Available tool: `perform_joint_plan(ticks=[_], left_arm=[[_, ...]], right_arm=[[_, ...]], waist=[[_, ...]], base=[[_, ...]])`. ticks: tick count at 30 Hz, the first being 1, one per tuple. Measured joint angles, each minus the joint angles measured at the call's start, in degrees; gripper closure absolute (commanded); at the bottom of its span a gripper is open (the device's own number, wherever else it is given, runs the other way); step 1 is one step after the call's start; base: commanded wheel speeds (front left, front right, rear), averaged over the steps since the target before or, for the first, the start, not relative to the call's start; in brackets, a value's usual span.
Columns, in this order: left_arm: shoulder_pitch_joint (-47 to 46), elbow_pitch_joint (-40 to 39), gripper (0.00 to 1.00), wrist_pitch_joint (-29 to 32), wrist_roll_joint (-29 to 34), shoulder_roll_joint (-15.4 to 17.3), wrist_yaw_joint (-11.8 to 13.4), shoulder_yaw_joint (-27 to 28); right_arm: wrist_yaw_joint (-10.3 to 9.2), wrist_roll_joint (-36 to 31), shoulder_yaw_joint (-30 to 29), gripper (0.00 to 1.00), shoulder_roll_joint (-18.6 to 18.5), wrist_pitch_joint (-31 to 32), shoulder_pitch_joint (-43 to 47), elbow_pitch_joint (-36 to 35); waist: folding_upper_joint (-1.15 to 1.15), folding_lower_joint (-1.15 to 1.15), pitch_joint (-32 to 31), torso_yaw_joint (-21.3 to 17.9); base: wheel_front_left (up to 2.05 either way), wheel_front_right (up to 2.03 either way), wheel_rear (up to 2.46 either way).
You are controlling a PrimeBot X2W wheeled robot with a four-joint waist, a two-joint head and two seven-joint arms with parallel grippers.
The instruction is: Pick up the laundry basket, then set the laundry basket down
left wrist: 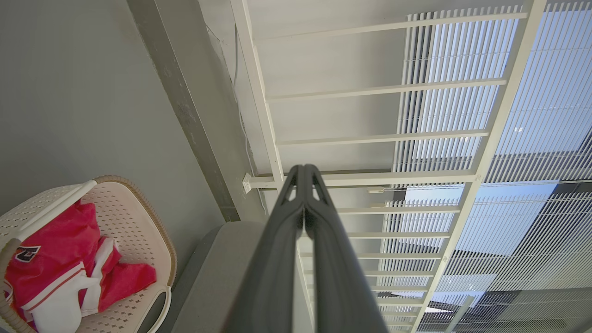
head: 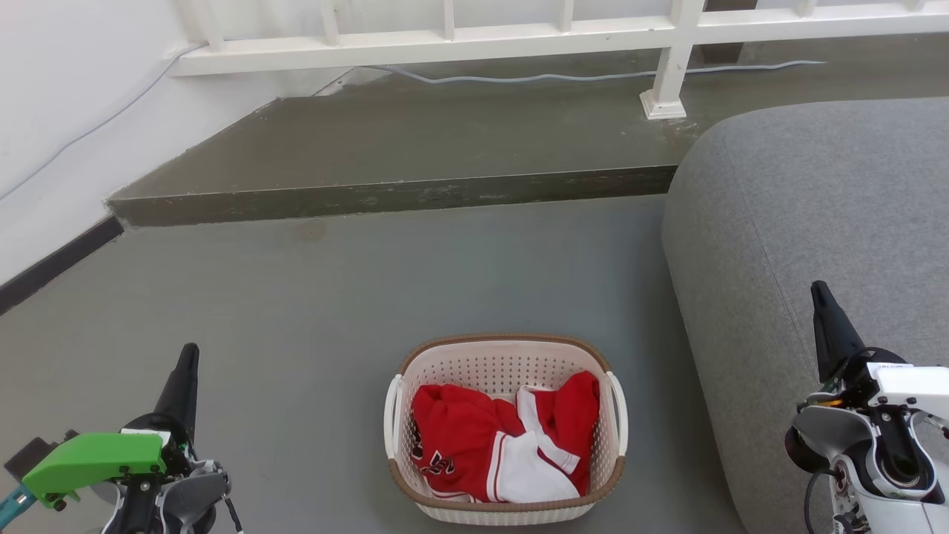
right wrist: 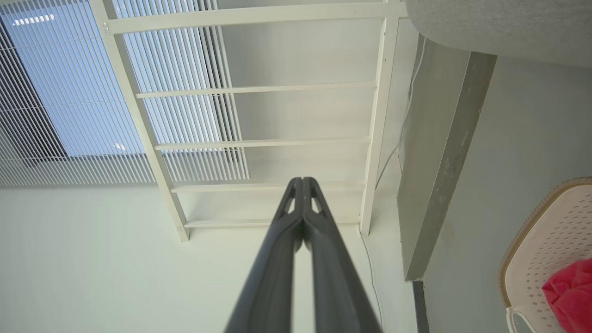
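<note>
At bottom centre of the head view, your laundry basket (head: 498, 365) sits upright on the grey floor (head: 311, 297), with a red-and-white garment (head: 482, 445) bundled inside. At lower left is your left gripper (head: 190, 354): fingers pressed together, nothing between them, well apart from the basket. At the right edge is your right gripper (head: 818, 291): tips closed too, empty, in front of a grey upholstered shape (head: 815, 208), probably a sofa, well to the basket's right. Across the top: raised step (head: 415, 148), white railing (head: 445, 46).
</note>
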Motion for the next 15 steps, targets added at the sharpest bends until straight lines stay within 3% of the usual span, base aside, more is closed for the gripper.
perform_joint_plan(ticks=[5, 6, 7, 8, 9, 15], left_arm=[[0.0, 0.0, 1.0, 0.0, 0.0, 0.0, 0.0, 0.0], [0.0, 0.3, 0.0, 0.0, 0.0, 0.0, 0.0, 0.0], [0.2, 0.8, 1.0, 0.0, 0.0, -0.2, 0.0, -0.1], [0.5, 1.5, 1.0, 0.0, 0.0, -0.4, 0.0, -0.3], [0.9, 2.2, 0.0, 0.0, 0.0, -0.7, 0.0, -0.4], [2.0, 2.6, 0.0, -0.3, 0.0, -1.3, 0.0, -0.7]], right_arm=[[0.0, 0.0, 0.0, 1.0, 0.0, 0.0, 0.0, 0.0], [-0.09, 0.0, 0.0, 0.0, 0.1, 0.0, 0.0, 0.3], [-0.24, 0.0, 0.0, 1.0, 0.3, 0.0, 0.2, 0.8], [-0.25, 0.0, 0.1, 1.0, 0.5, 0.0, 0.6, 1.5], [-0.25, 0.0, 0.2, 0.0, 0.9, 0.0, 1.3, 2.0], [-0.26, 0.0, 0.4, 0.0, 1.4, -0.1, 2.5, 2.5]], waist=[[0.0, 0.0, 0.0, 0.0], [0.0, 0.0, 0.0, 0.0], [0.0, 0.0, 0.0, 0.0], [0.0, 0.0, 0.0, 0.0], [0.0, 0.0, 0.0, 0.0], [0.0, 0.0, 0.0, 0.0]], base=[[0.0, 0.0, 0.0], [0.0, 0.0, 0.0], [0.0, 0.0, 0.0], [0.0, 0.0, 0.0], [0.0, 0.0, 0.0], [0.0, 0.0, 0.0]])
